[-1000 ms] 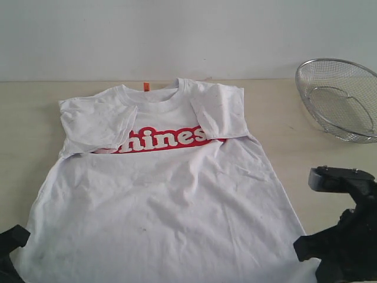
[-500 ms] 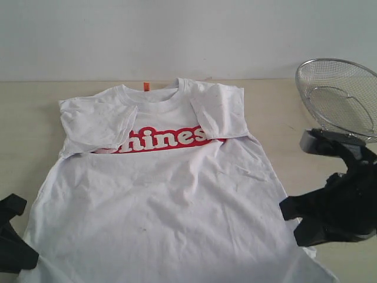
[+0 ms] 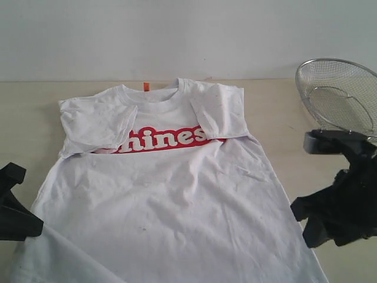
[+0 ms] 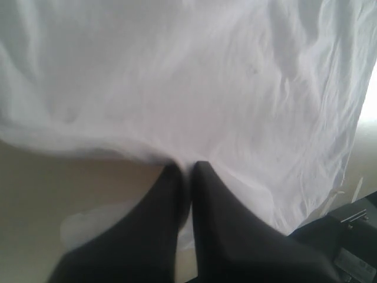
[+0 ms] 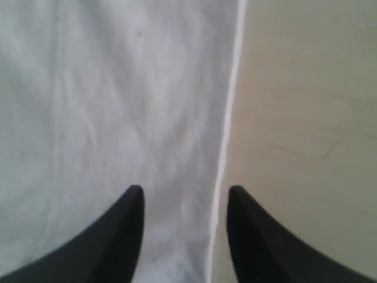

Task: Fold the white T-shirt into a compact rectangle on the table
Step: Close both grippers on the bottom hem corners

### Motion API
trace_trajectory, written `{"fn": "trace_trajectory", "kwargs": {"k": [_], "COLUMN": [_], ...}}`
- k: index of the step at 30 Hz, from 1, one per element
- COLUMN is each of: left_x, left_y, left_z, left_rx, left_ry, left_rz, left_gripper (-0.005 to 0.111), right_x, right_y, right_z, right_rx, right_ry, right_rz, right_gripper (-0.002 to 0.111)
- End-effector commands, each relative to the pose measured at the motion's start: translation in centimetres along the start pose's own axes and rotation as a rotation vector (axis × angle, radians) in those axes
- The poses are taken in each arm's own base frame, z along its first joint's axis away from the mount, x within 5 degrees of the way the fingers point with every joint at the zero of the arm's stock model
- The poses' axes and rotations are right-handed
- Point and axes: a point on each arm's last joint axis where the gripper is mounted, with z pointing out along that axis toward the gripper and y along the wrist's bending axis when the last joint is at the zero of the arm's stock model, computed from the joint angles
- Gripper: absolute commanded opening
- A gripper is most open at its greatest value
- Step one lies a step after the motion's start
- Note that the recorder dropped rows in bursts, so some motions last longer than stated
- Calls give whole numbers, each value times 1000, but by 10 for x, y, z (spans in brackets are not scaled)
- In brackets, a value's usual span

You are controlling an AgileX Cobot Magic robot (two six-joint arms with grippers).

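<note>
Worktop (image 3: 23, 112): pale beige, fills the exterior view up to a white wall.

White T-shirt (image 3: 171, 206): lying flat mid-worktop, front up, collar at the far side w/ small orange tag (image 3: 145, 86). Both sleeves folded inward over the chest, partly covering the red banner (image 3: 165, 141) w/ white lettering. Body wrinkled. Near-left hem corner is raised off the worktop and hanging from the left gripper's tips.

Mesh basket (image 3: 339, 97): round wire, far right on the worktop, tilted, well apart from the shirt.

Right gripper (image 5: 184, 197): sits at the shirt's right edge, near side. Its fingers (image 5: 129, 203) are parted w/ a clear gap, nothing between them; wrist view shows shirt side edge running between the tips, one tip over fabric, other over bare worktop. Contact w/ cloth: can't tell.

Left gripper (image 4: 187, 171): at near-left edge of the shirt. Its fingers (image 4: 168, 188) are pressed together, pinching the hem, cloth bunched at the tips.
</note>
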Motion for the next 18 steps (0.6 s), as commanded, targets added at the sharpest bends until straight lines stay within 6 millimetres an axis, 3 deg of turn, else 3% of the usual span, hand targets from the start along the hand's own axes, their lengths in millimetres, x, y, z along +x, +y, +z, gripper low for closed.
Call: {"fn": "trace_trajectory", "kwargs": {"k": [1, 9, 18], "left_x": [0, 0, 0], "left_y": [-3, -2, -2], "left_z": [-1, -1, -1], "left_rx": [8, 3, 5], "left_ry": [-2, 1, 4], "left_rz": [13, 17, 17], "left_gripper": [5, 5, 5], "right_x": [9, 10, 10], "right_y": [-8, -9, -8], "right_z": [21, 36, 36], "right_rx": [18, -7, -18], "right_ry": [56, 82, 82], "right_rz": [52, 73, 69], "right_gripper": [54, 54, 54]}}
